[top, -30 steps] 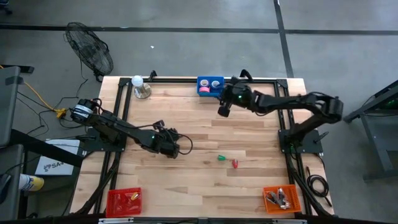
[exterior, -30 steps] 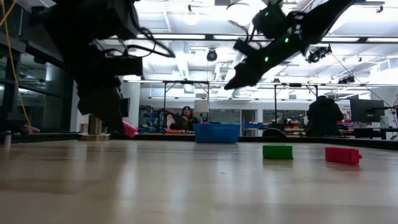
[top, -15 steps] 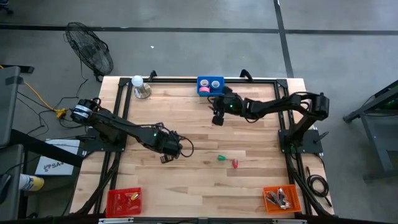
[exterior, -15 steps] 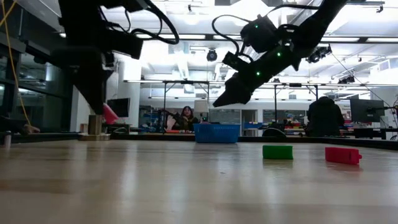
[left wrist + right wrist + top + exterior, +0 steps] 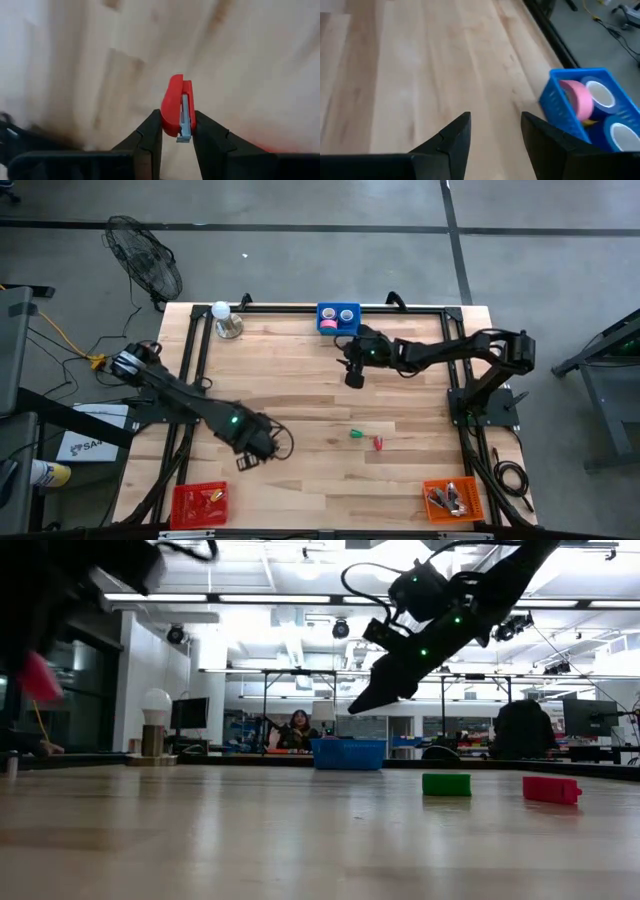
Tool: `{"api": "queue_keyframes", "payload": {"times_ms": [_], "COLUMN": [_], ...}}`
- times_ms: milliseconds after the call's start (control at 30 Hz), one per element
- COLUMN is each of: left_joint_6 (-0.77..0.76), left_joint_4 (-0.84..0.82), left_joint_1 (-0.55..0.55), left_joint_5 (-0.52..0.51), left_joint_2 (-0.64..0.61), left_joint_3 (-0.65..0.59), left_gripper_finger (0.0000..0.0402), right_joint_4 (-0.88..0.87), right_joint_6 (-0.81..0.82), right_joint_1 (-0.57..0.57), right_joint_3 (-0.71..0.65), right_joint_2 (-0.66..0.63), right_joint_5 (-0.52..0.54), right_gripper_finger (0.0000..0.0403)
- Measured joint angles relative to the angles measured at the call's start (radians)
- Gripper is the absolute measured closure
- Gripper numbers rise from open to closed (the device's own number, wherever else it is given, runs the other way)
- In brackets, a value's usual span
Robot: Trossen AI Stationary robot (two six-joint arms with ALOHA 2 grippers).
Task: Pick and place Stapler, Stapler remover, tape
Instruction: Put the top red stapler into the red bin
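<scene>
On the wooden table [image 5: 310, 395], left gripper [image 5: 177, 136] pinches the red stapler [image 5: 178, 111]; right gripper [image 5: 492, 131] spread.

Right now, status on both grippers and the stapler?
Left gripper shut on the red stapler, above the table near the red bin. Right gripper open, empty, beside the blue bin holding tape. Nothing in the way.

Overhead looks straight down; low camera level; both share table [image 5: 300, 380].
</scene>
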Motion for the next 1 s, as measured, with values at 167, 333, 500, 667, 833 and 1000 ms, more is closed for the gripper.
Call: {"api": "queue_keyframes", "payload": {"times_ms": [167,333,500,667,833,1000], "left_joint_6": [-0.198,-0.426,-0.645,-0.840,-0.896,-0.894], "left_joint_4": [-0.012,-0.012,0.062,0.154,0.156,0.165], "left_joint_1": [-0.091,-0.189,-0.284,-0.367,-0.418,-0.421], "left_joint_5": [0.166,0.326,0.386,0.349,0.380,0.416], "left_joint_2": [0.000,0.000,0.000,0.029,0.105,0.176], "left_joint_3": [0.060,0.105,0.119,0.119,0.119,0.119], "left_gripper_finger": [0.0320,0.0320,0.0320,0.0320,0.0320,0.0320], "right_joint_4": [0.009,0.045,0.114,0.158,0.168,0.166], "right_joint_6": [-0.006,0.002,0.010,0.010,0.028,0.055], "right_joint_1": [0.035,0.067,0.098,0.134,0.159,0.192], "right_joint_3": [-0.034,-0.065,-0.091,-0.112,-0.115,-0.115], "right_joint_2": [0.000,0.000,0.000,0.000,0.000,0.000], "right_joint_5": [-0.006,-0.005,-0.006,-0.006,-0.006,-0.006], "right_gripper_finger": [0.0237,0.0237,0.0237,0.0237,0.0237,0.0237]}}
